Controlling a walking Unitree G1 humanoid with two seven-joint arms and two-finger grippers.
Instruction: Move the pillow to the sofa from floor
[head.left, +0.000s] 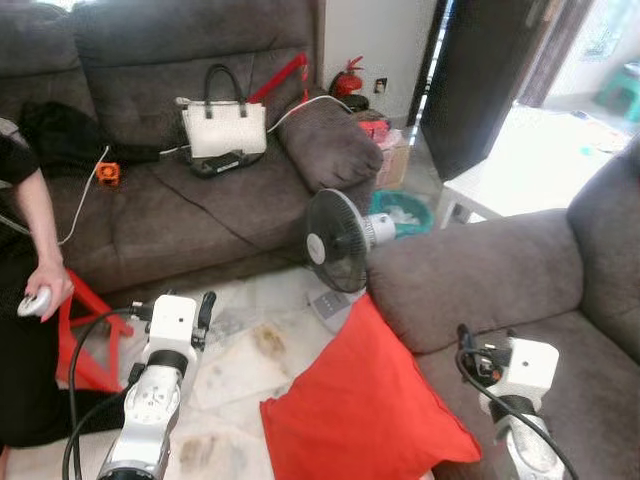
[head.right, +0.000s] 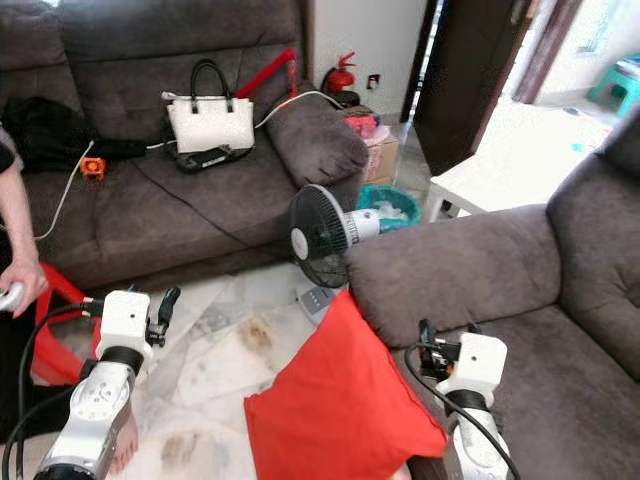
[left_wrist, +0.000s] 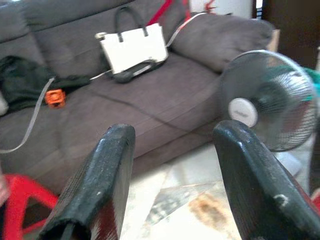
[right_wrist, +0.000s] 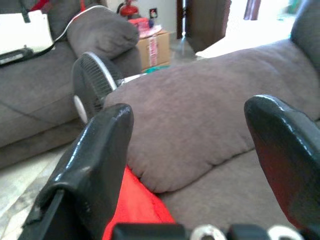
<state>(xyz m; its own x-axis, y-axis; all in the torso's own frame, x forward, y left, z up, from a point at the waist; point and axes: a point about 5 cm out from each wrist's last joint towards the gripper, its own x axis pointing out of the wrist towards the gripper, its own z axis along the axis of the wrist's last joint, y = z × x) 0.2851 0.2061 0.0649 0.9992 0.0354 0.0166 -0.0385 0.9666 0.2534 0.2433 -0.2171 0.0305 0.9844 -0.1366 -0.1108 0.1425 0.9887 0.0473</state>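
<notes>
Both claws are wide open and hold nothing, as I read it view by view.

Left eye view: I have the left gripper (head.left: 205, 310) raised over the tiled floor (head.left: 240, 370), clear of everything. The red pillow (head.left: 365, 410) stands tilted on that floor, its upper corner leaning against the armrest of the near sofa (head.left: 480, 275). A standing fan (head.left: 335, 240) sits just beside that corner. A person's hand (head.left: 45, 290) holding a white controller is at the far left, beside a red stool (head.left: 85, 330).

Right eye view: the right gripper (head.right: 428, 352) hovers above the near sofa's seat, just beside the pillow's right edge but not touching it. A white handbag (head.right: 210, 122) rests on the far sofa (head.right: 160, 200).

Left wrist view: the two black fingers (left_wrist: 107, 175) stand well apart, with only the far sofa, the handbag and the fan beyond them.

Right wrist view: fingers (right_wrist: 95, 160) spread wide; the pillow's red fabric shows low between them, the armrest behind.

Risks, in my judgement: the pillow is soft and broad, so a single pinch on one edge may slip or let it droop. Swinging it upward could knock the fan over. The left arm's sweep passes near the person and the stool, so I would keep it slow.
</notes>
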